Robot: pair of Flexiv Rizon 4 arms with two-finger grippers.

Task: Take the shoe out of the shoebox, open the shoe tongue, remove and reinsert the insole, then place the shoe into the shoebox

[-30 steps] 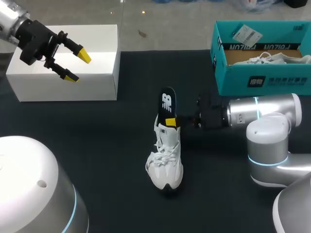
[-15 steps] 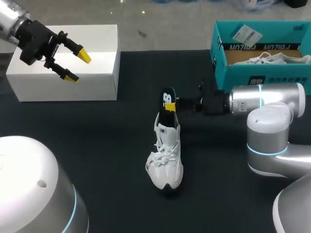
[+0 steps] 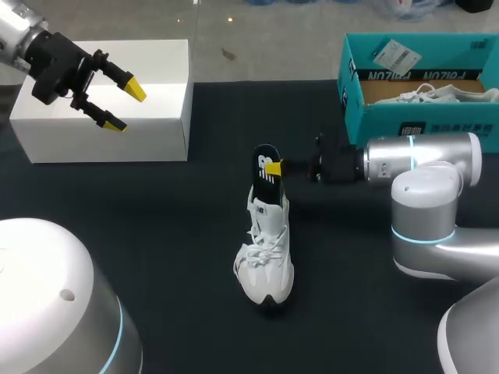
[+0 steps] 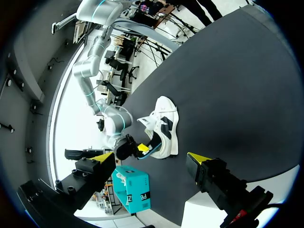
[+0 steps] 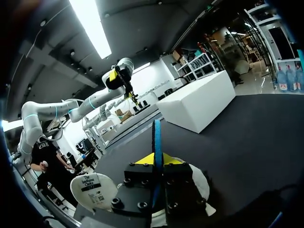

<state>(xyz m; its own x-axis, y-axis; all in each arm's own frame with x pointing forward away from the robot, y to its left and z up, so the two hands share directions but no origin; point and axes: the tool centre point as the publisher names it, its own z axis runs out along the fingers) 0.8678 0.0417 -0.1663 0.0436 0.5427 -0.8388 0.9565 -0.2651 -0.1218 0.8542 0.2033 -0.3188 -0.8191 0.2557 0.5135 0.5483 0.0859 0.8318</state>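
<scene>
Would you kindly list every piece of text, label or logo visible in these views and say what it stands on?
On the shoebox inner flap: white letters, upside down, not reliably readable.
On the front label of the shoebox: characters too small to read.
On the paper tag inside the shoebox: print too small to read.
On the insole: a white logo, blurred.
Nothing can be quoted with confidence.

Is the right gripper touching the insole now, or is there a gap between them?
Touching. In the right wrist view, both yellow tips of the right gripper press against the thin insole, one on each side, with no gap.
</scene>
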